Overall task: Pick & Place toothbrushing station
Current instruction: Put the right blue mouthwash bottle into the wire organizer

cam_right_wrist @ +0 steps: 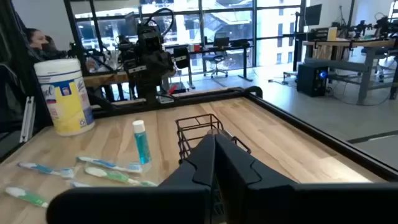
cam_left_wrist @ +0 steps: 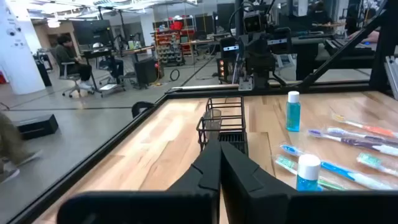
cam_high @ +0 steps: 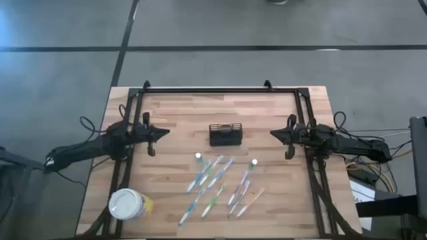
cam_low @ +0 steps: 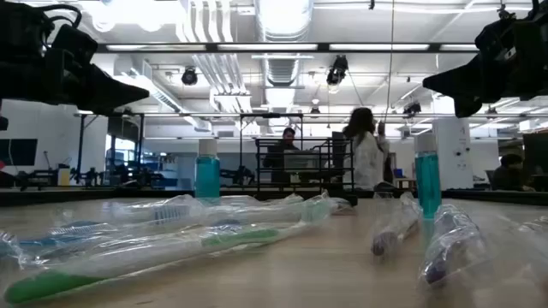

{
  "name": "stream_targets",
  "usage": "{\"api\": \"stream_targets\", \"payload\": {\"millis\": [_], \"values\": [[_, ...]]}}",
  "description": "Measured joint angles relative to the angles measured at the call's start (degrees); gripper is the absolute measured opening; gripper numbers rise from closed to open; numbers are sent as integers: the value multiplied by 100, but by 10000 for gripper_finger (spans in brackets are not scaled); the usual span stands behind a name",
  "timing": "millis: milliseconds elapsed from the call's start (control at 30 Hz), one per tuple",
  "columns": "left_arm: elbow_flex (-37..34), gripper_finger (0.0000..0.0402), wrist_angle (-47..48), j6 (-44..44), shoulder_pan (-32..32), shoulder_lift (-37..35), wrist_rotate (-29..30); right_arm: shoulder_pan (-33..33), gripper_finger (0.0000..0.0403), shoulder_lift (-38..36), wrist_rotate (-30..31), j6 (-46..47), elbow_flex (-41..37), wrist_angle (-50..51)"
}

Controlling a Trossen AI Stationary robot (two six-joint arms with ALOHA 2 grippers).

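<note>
Black caddy sits mid-table, toothbrushes at its 6 o'clock. Left gripper at 9 and right gripper at 3 hover, fingers pressed together. Whichever reaches should spread first, then pinch a rim squarely.

Bright, even light falls from overhead strip lights, which glare white in the low view. On the wooden surface shadows are faint and short. In the low view the wrapped toothbrushes nearest the camera are blurred and the room behind is soft. Daylight comes through tall windows in the right wrist view.
</note>
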State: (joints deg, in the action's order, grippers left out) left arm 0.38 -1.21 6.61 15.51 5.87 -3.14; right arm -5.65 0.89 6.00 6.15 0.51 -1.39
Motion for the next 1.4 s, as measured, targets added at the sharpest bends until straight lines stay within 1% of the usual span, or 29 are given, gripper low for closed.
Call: {"api": "stream_targets", "payload": {"millis": [267, 700, 767, 833, 900, 933, 1033, 1133, 1267, 1400], "values": [[-2, 4, 13, -262, 0, 20, 2, 0, 8, 71, -3, 34, 1, 3], [-4, 5, 21, -369, 0, 20, 2, 0, 8, 714, -2, 94, 2, -3], [-4, 5, 10, -462, 0, 20, 0, 0, 8, 831, 0, 117, 2, -168], [-4, 5, 8, -625, 0, 20, 0, 0, 8, 969, -5, 220, 2, -559], [-4, 5, 6, -649, 0, 20, 0, 0, 8, 1150, -34, 205, 19, -935], [-4, 5, 6, -646, 0, 20, 0, 0, 8, 1269, -47, 173, 86, -968], [-4, 5, 2, -622, 0, 20, 0, 0, 8, 1757, -48, 88, 518, -890], [-4, 5, 0, -586, 0, 20, 0, 4, 8, 2398, -49, -130, 1243, -575], [-4, 5, 0, -583, 0, 20, 1, 4, 10, 3411, -48, -364, 2555, 918], [-4, 5, -1, -638, -2, 20, 77, 72, 28, 4468, -80, -556, 3809, 2379]]}}
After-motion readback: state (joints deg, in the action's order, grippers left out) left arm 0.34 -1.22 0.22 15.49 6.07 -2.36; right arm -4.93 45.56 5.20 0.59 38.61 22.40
